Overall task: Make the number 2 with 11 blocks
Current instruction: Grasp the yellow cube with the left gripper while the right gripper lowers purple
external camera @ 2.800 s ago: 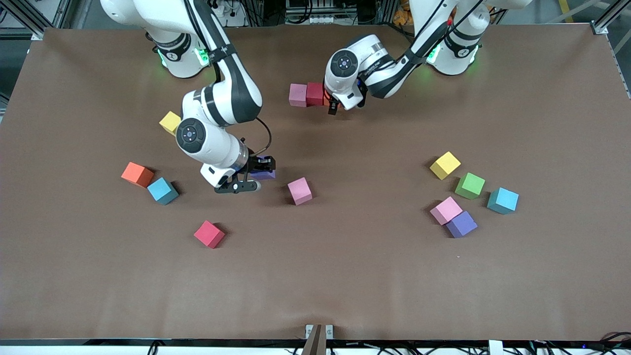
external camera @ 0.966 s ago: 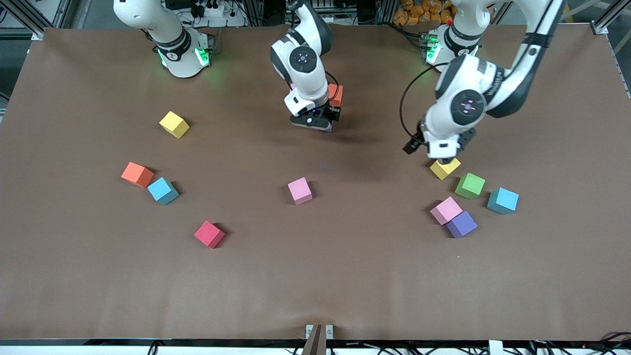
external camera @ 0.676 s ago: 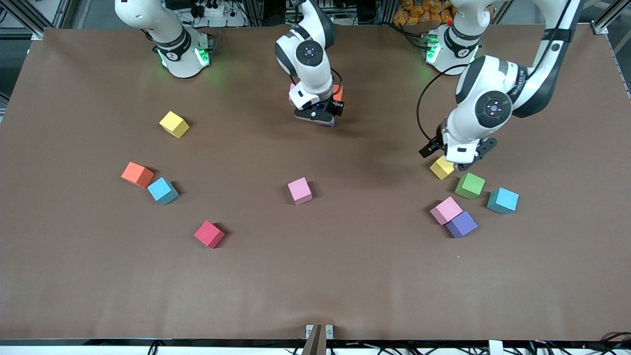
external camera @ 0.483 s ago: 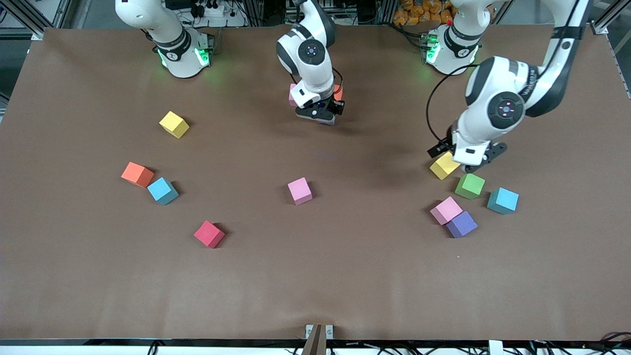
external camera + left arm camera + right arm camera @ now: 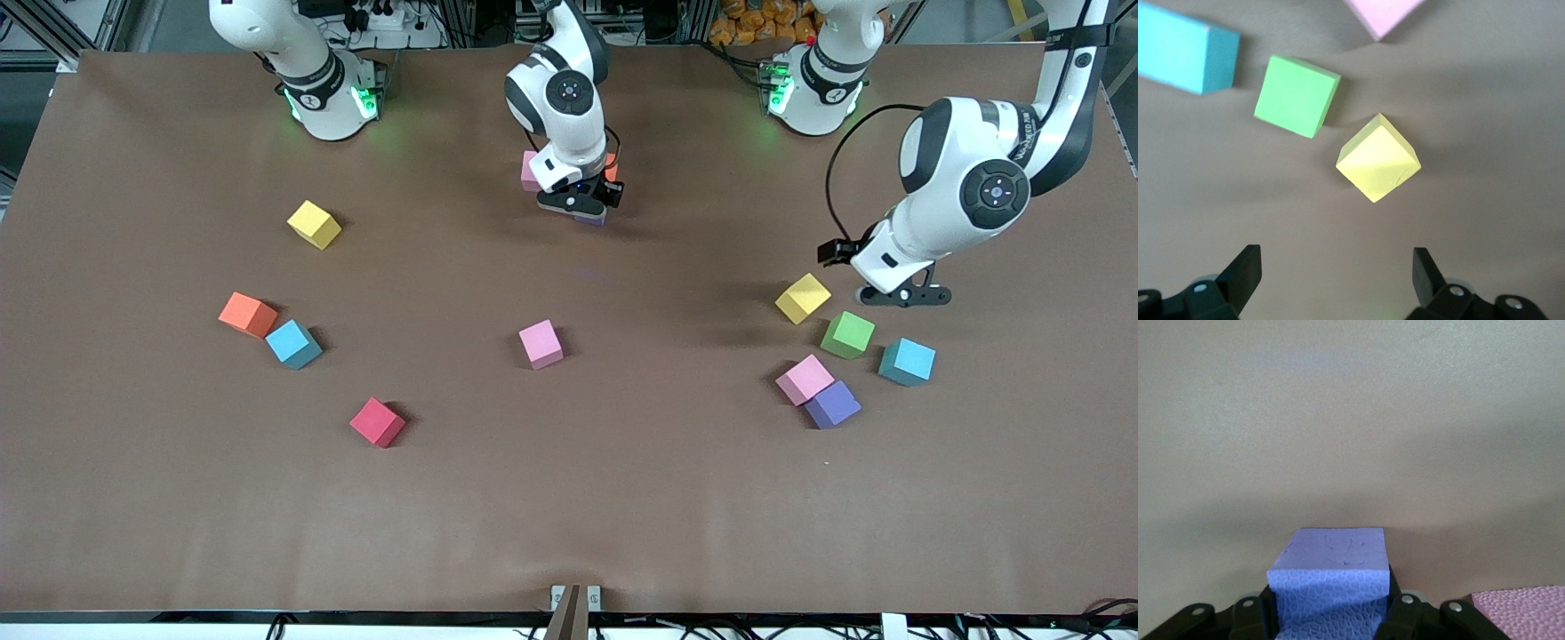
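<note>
My right gripper (image 5: 580, 208) is shut on a purple block (image 5: 1330, 577), held low over the table near the robots' bases. A pink block (image 5: 528, 170) and the edge of an orange block (image 5: 611, 164) show on either side of its wrist; the pink block (image 5: 1521, 610) lies close beside the held one. No number 2 shape shows in these views. My left gripper (image 5: 900, 295) hangs open and holds nothing, beside a yellow block (image 5: 803, 298) and a green block (image 5: 847, 334). In the left wrist view the yellow block (image 5: 1378, 167) lies ahead of the open left gripper (image 5: 1337, 275).
Loose blocks lie about: pink (image 5: 804, 379), purple (image 5: 832, 404) and teal (image 5: 907, 362) near the green one; pink (image 5: 540, 344) mid-table; yellow (image 5: 313, 223), orange (image 5: 247, 314), teal (image 5: 292, 344) and red (image 5: 377, 422) toward the right arm's end.
My left gripper has swung off the yellow block toward the left arm's end of the table, still open. The right gripper with the purple block has moved lower.
</note>
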You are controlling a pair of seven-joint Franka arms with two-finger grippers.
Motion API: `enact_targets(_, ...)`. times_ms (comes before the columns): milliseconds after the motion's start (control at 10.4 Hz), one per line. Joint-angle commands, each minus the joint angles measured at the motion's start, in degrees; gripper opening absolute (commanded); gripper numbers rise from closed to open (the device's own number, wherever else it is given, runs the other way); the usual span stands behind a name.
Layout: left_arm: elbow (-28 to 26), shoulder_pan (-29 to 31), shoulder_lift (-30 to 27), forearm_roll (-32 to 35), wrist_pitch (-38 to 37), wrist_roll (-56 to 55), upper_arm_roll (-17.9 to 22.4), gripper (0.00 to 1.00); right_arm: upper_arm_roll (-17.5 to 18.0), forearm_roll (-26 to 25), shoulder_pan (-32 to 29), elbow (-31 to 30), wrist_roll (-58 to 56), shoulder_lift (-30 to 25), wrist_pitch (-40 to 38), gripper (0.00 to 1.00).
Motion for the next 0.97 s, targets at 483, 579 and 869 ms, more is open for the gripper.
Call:
enact_targets(483, -6.0, -3.6, -2.3, 1.7, 6.2, 38.1, -0.5, 1.0, -0.2, -1.1, 1.1, 1.8, 0.8, 1.8, 0.4, 0.13)
enact_targets(579, -8.1, -3.8, -2.3, 1.7, 9.1, 38.1, -0.5, 1.0, -0.2, -1.2, 1.4, 1.9, 0.8, 2.1, 0.4, 0.13)
enact_targets(869, -12.2, -3.9, -1.7, 2.4, 16.4, 38.1, -0.9, 1.0, -0.2, -1.3, 1.6, 1.9, 0.1, 2.2, 0.4, 0.19)
